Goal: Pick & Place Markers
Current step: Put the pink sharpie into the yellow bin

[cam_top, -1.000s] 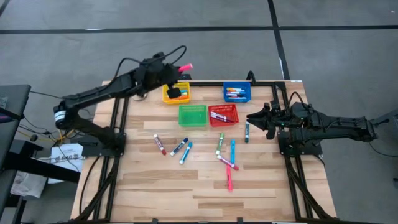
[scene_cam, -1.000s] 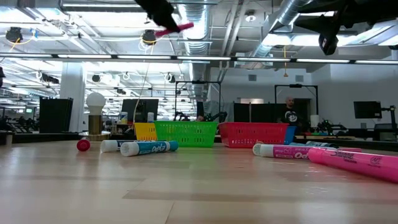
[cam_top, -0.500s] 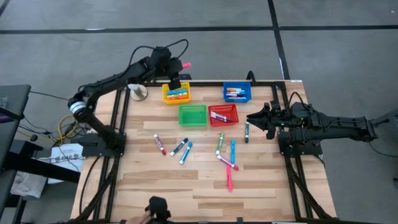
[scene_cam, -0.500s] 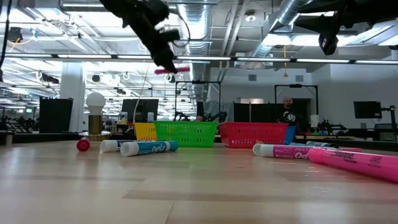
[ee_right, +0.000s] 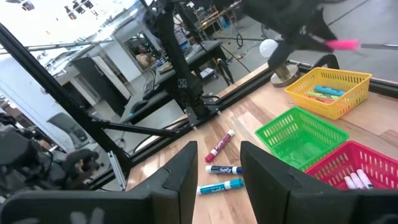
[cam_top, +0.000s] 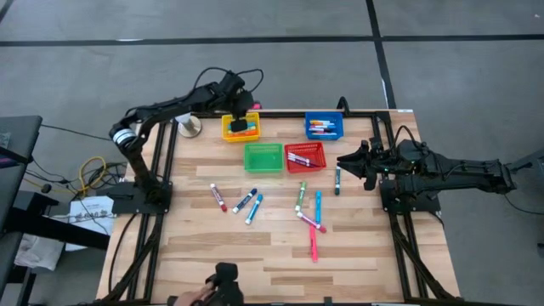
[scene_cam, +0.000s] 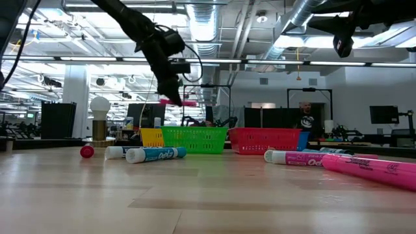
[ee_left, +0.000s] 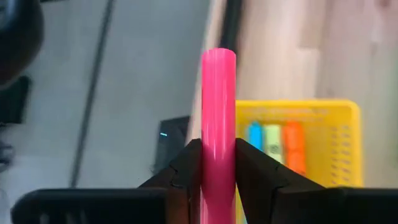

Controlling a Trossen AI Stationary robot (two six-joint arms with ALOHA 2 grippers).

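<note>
My left gripper [ee_left: 217, 163] hangs above the yellow mesh basket [cam_top: 241, 127] at the wooden surface's [cam_top: 280, 246] far edge, fingers [ee_left: 183, 171] clenched on a glossy pink cylindrical marker [ee_left: 217, 124] that juts out past them. More markers lie in the basket. My right gripper [cam_top: 347, 161] waits near the red mesh basket [cam_top: 306, 156], fingers parted, holding nothing.

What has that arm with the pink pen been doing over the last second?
The left gripper carried the pink marker downward, ending just above the yellow basket, its fingers clamped on the marker throughout. The right gripper stayed open and still beside the red basket. The markers lying on the table did not shift.
</note>
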